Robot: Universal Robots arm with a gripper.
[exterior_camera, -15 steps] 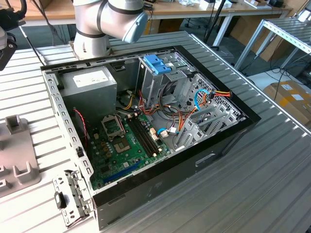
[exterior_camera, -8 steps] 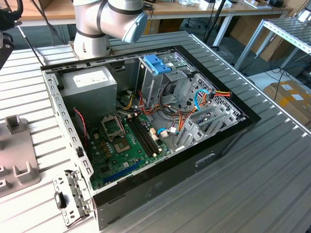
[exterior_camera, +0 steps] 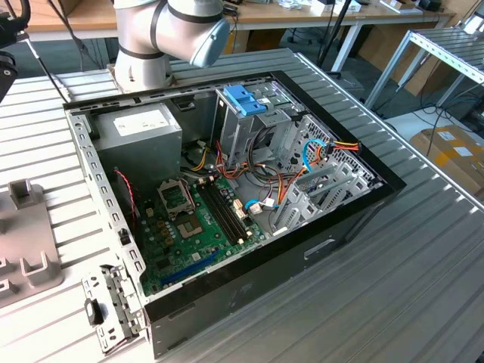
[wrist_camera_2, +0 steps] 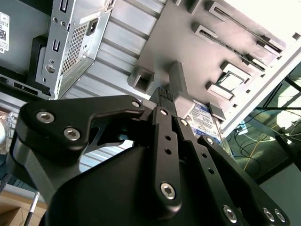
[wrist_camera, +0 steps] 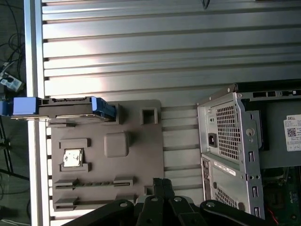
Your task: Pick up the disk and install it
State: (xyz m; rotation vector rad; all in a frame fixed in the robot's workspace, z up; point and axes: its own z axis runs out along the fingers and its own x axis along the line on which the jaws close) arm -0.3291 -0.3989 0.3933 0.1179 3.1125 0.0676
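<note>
Fingers of the end effector [wrist_camera: 162, 182] were squeezed together and held nothing. It hung over one edge of the grey tray [wrist_camera: 141, 155] on the ribbed counter [wrist_camera: 141, 47]. The disk [wrist_camera: 61, 107], in its blue frame, sat at the far edge of that tray, well away from the end effector and not touched by it. On the other side of the end effector stood the open computer case [exterior_camera: 302, 257]. Inside the case, a blue bracket [exterior_camera: 243, 98] sat on top of the metal cage. In the exterior view, the robot arm [exterior_camera: 166, 30] stood beside the case.
</note>
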